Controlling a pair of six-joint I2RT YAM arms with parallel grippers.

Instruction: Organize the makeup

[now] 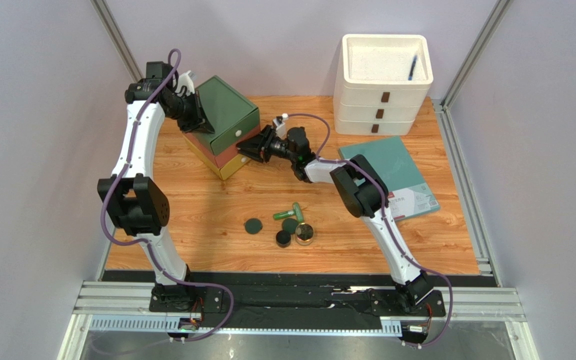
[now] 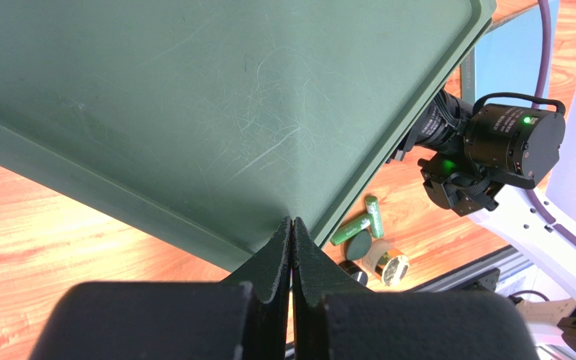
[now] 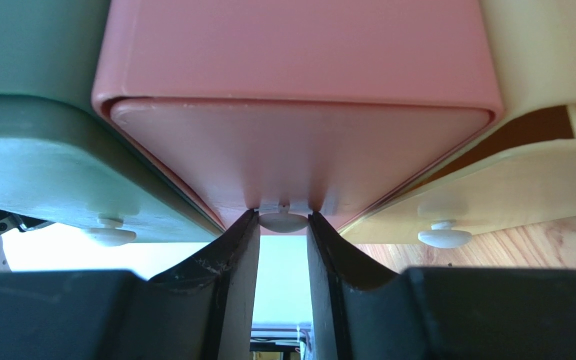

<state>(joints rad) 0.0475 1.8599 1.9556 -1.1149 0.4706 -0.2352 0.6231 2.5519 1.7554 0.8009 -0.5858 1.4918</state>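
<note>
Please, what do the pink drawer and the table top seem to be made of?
Pink drawer: probably moulded plastic, smooth with a soft sheen, rounded corners; its white knob looks plastic too. Table top: wood or wood-pattern laminate, judging by grain and plank lines; I cannot tell which.

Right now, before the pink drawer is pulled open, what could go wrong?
1. The right hand holds the pink drawer only by its small white knob, at the very fingertips. It may slip off during the pull.
2. The left hand, shut, rests near the edge of the green top. If it slides off, the whole drawer box could follow the pull.
</note>
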